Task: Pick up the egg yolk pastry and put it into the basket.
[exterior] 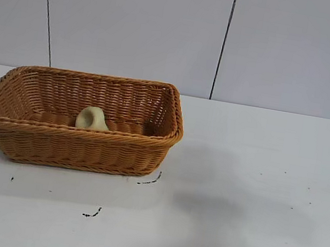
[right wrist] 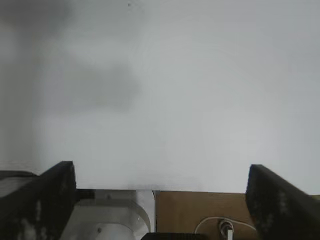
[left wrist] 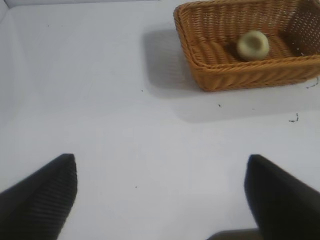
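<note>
A: On the white tabletop (exterior: 249, 226) sits the basket (exterior: 54, 143), toward the exterior view's left, and the egg yolk pastry (exterior: 91, 118) lies inside it on the woven floor, tipped up by the near wall as far as I can judge.

B: So the placing step looks done?

A: I'd say so. Both arms are outside the exterior view. The left gripper (left wrist: 160, 195) hangs over bare tabletop well apart from the basket, fingers (left wrist: 45, 192) spread wide and empty. The right gripper (right wrist: 160, 200) is the same, fingers (right wrist: 47, 195) apart, holding nothing.

B: What's next, then?

A: Probably nothing beyond parking the arms.

B: Anything unclear?

A: The basket's near wall hides the pastry's base, and the left wrist view crops the basket's far end.
</note>
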Robot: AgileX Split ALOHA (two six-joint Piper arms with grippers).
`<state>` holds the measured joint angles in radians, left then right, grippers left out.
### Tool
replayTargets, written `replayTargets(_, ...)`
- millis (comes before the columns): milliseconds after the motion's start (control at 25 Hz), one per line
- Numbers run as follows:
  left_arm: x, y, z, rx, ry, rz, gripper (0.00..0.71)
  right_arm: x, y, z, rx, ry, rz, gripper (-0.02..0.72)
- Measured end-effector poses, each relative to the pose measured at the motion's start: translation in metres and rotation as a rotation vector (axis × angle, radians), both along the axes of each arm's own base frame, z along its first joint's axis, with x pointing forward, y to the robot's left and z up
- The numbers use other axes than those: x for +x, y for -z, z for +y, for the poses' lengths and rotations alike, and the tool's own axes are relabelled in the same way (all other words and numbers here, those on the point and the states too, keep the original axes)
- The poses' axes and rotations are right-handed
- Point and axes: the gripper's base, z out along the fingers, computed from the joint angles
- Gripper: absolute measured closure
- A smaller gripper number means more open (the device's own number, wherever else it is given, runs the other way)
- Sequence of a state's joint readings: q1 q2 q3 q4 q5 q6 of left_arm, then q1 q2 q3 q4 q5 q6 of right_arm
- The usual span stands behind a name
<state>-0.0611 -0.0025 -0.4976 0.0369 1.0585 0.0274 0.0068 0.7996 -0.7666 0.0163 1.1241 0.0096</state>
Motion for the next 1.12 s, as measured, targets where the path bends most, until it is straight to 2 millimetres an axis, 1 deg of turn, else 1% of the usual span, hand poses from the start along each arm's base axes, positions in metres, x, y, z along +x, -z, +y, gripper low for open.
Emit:
replayTargets(160, 0.000, 0.000, 0.000, 0.000, 0.000, 0.000, 0.017, -0.047, 0.018, 0.000, 0.002, 0.001, -0.196, 0.048)
replayTargets(280, 0.000, 0.000, 0.000, 0.000, 0.000, 0.000, 0.017, -0.075, 0.033, -0.001, 0.003, 0.002, -0.300, 0.048)
replayTargets(480, 0.000, 0.000, 0.000, 0.000, 0.000, 0.000, 0.017, -0.107, 0.031, -0.001, 0.005, 0.002, -0.503, 0.048)
replayTargets(680, 0.000, 0.000, 0.000, 0.000, 0.000, 0.000, 0.017, -0.125, 0.031, -0.001, 0.007, 0.004, -0.619, 0.048)
replayTargets(1120, 0.000, 0.000, 0.000, 0.000, 0.000, 0.000, 0.017, -0.127, 0.031, -0.001, 0.007, 0.004, -0.630, 0.048)
